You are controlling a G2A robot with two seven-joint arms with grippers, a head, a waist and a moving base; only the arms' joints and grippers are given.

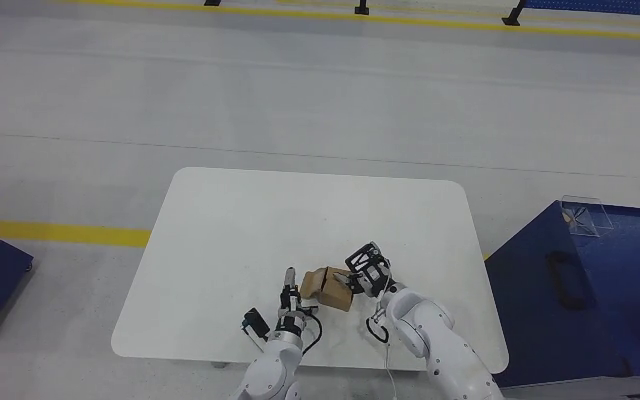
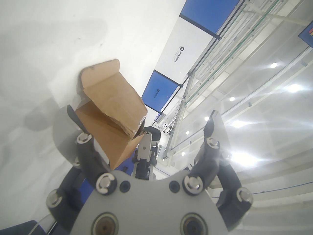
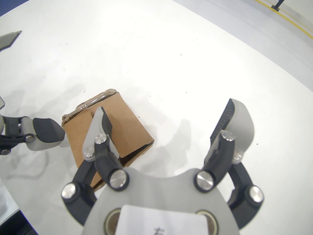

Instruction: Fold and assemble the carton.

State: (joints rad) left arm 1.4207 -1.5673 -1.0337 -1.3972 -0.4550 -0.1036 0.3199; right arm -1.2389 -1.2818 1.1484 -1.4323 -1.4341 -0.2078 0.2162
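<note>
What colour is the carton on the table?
The carton is plain brown cardboard; the right wrist view shows it best.

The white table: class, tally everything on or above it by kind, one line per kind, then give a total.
carton: 1
claws: 2 (left claw, right claw)
Total: 3

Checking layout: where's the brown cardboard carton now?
In the top view the brown cardboard carton sits on the white table near its robot-side edge, between the left gripper and the right gripper.
</note>
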